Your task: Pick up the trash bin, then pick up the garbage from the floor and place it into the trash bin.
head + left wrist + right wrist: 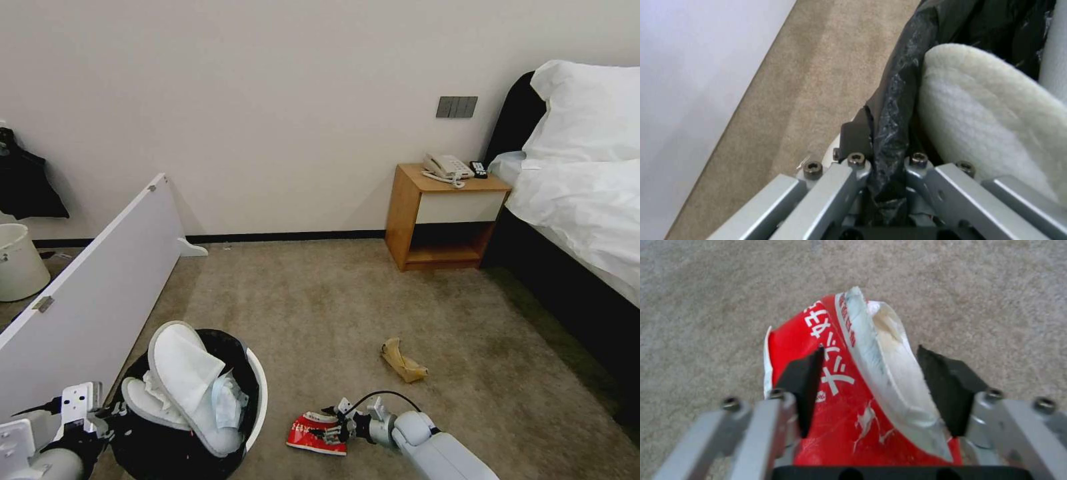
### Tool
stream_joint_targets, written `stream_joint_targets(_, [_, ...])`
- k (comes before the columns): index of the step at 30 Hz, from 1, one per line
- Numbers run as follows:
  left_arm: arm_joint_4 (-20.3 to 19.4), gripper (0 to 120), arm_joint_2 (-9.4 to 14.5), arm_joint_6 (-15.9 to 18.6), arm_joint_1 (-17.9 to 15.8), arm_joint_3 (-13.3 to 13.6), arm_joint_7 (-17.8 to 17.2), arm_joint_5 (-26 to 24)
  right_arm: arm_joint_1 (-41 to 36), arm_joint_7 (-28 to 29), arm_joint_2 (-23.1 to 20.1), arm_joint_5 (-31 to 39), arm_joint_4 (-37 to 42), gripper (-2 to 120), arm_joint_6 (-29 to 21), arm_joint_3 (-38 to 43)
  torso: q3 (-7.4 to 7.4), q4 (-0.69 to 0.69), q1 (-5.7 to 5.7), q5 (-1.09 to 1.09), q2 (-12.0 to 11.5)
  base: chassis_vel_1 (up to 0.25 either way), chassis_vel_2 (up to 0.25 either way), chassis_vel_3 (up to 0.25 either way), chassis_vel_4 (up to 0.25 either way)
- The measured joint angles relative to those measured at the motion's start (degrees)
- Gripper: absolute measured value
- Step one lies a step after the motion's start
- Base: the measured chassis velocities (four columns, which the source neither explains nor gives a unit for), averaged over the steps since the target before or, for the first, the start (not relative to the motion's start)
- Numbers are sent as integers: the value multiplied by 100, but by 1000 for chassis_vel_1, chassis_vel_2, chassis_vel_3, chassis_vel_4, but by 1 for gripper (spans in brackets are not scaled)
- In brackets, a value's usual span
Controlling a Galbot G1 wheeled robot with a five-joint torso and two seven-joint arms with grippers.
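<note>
Left claw (880,173) clamped on the black-bagged rim of the trash bin (250,393), held low at the robot's left, beside a long white board (93,293). Inside the bin: two white slippers (183,373) and crumpled tissues (227,400), one slipper pressed against the bag next to the clamped rim.

Right claw (871,390) reached down to the floor (320,300), fingers (802,386) apart and straddling a red snack packet (840,380), one pad on each side; grip not closed. Packet lay flat on the carpet just right of the bin, torn open with a white inner lining showing.

Farther out on the carpet, well apart from the packet: a crumpled yellow-brown piece of trash. Beyond, against the wall: a wooden nightstand (443,217) carrying a telephone (447,167), next to a bed (587,193). Pale bucket (19,260) behind the board at far left.
</note>
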Motion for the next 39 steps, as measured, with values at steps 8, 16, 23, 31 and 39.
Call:
stream_joint_targets(8, [-21, 1, -7, 0, 23, -9, 0, 8, 23, -50, -11, 3, -14, 22, -3, -32, 0, 0, 0, 0, 0, 0, 0, 0, 0])
stream_joint_targets(16, [-24, 1, -12, 0, 19, -8, -1, 16, 20, -119, -37, -22, -4, 0, 14, -66, 0, 0, 0, 0, 0, 0, 0, 0, 0])
stream_joint_targets(23, [-28, 1, -15, 0, 2, 1, -1, 18, 21, -148, -62, -36, 45, 0, 52, -69, 0, 0, 0, 0, 0, 0, 0, 0, 0])
stream_joint_targets(31, [-28, 1, 29, 0, 2, 55, 0, 16, -156, -35, -431, 42, 775, 0, 232, 294, 0, 0, 0, 2, 0, 0, 0, 0, 0])
stream_joint_targets(39, [-30, 1, 184, 0, 8, 140, -2, -61, -773, 126, -1248, 374, 2148, 0, 310, 1146, 0, -3, 0, 2, 0, 0, 0, 0, 0])
